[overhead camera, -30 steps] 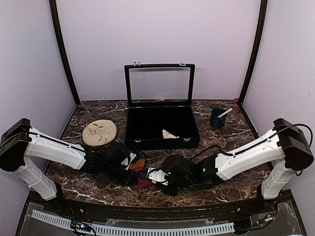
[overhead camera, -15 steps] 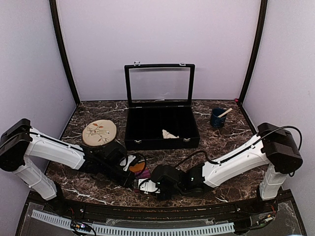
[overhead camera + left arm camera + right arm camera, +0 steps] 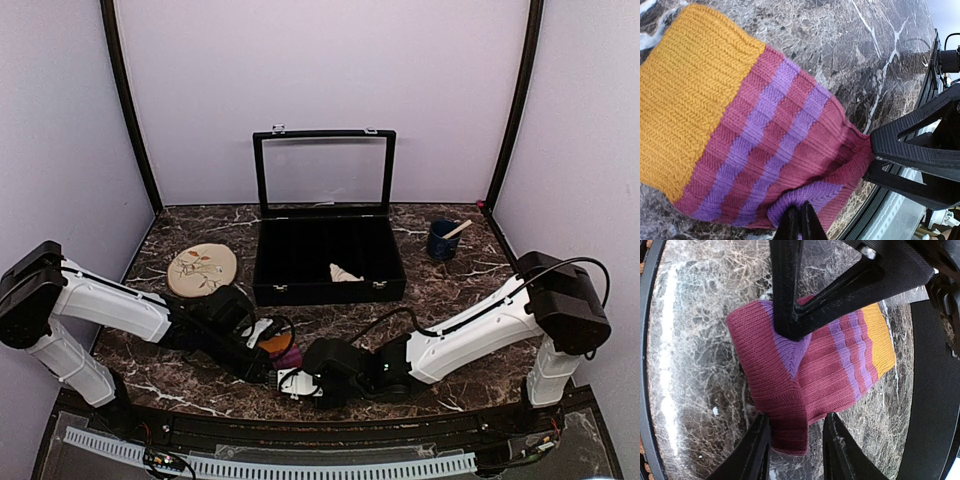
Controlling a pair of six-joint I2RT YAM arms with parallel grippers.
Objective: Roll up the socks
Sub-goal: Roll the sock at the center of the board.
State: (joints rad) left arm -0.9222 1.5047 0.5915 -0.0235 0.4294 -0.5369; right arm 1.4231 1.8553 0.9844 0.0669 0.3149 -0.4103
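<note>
**A:** Our left gripper [image 3: 800, 221] is clenched. Its jaws meet on a purple fold at the edge of the striped sock [image 3: 755, 135].

**B:** And our right gripper [image 3: 794, 427]?

**A:** Its jaws stand partly apart with the sock's maroon end between them. They are not closed on it, so we read it as not yet grasping that end.

**B:** So we have both on one sock. How does it lie?

**A:** It lies flat on the dark marble worktop [image 3: 450, 290], near the front edge, between our two arms. The orange end points away from the right gripper, and the maroon and purple stripes run across the middle. From above we see only a bit of orange and maroon between the two wrists.

**B:** Where is the other sock?

**A:** The cream sock [image 3: 344, 272] is in the open black case [image 3: 275, 262] behind, well apart from our grippers. We cannot tell which compartment holds it.

**B:** What else do we see?

**A:** A tan oval mat [image 3: 202, 270] lies left of the case. A blue cup [image 3: 442, 241] with a stick in it stands at the back right.
</note>
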